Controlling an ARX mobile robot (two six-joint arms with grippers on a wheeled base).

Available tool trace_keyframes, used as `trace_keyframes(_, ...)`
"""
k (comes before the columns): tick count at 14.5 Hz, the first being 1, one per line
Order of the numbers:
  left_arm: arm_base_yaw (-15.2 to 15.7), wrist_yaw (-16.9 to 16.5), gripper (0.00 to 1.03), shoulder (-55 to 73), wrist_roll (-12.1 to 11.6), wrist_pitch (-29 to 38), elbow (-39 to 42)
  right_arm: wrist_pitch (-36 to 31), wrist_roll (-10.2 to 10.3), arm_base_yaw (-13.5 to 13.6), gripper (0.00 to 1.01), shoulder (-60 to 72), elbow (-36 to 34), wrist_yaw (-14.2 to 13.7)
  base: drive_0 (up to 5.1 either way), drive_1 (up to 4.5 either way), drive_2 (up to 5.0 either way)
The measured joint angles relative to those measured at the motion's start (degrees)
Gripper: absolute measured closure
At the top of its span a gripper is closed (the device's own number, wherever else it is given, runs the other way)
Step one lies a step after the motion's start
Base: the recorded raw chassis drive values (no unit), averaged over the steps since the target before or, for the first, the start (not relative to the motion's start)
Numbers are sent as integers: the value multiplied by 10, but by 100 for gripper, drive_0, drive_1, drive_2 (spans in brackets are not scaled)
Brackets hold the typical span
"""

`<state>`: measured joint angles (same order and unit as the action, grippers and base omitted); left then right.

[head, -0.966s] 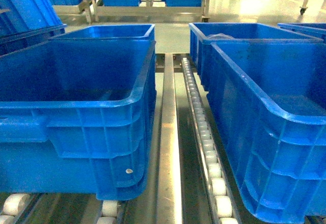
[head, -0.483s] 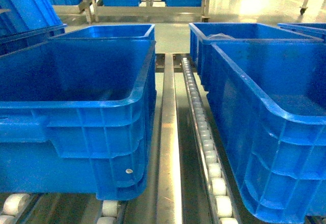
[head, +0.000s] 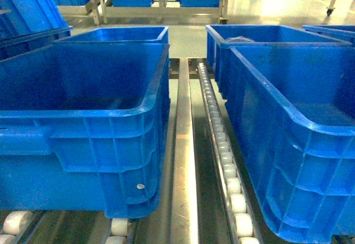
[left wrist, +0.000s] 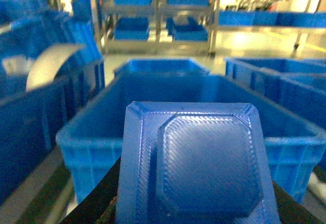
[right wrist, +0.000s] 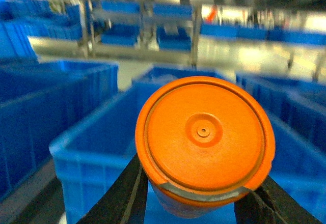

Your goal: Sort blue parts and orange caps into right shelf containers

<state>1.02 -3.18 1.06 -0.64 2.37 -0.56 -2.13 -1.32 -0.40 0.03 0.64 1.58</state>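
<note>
Parts first: flat blue plastic part with clipped corners (left wrist: 196, 165) sits clamped in the left hand (left wrist: 193, 203), just ahead of a big ribbed bright-blue plastic crate (left wrist: 168, 89). Round orange plastic cap (right wrist: 204, 132) is pinched in the right hand (right wrist: 196, 203), in front of another blue crate (right wrist: 97, 147). Neither hand shows in the head view, just crates on the roller track (head: 224, 161).

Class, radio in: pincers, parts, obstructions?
Left pincer shut on blue part. Right pincer shut on orange cap. Crates ahead, nothing blocking.
</note>
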Motion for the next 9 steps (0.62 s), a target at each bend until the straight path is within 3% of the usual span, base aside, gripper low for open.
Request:
trace_keyframes(1,8,-42,60,26,-5,68,-2,-70,-30,5,60,3,1,24,0,0,0)
trace_keyframes(2,5,-53,60,88,-8,130,-2,-103,-45,14,60,30,1,34,0,0,0)
trace_keyframes(3,3,-66,60,188,-9,222,-12,-176,-55,14,60,108,4,37,0,0,0)
trace_keyframes(5,3,-78,60,446,-5,442,-111,-367,-51,-6,60,335,58,64,0,0,0)
trace_keyframes(6,1,-65,60,556,-5,511,-179,-444,-47,-8,60,445,106,63,0,0,0)
trace_keyframes(7,-3,-50,60,675,3,535,-255,-494,-42,-8,60,560,164,57,0,0,0)
trace_keyframes(9,-18,-15,60,873,6,502,-359,-519,-30,-8,60,777,258,14,0,0,0)
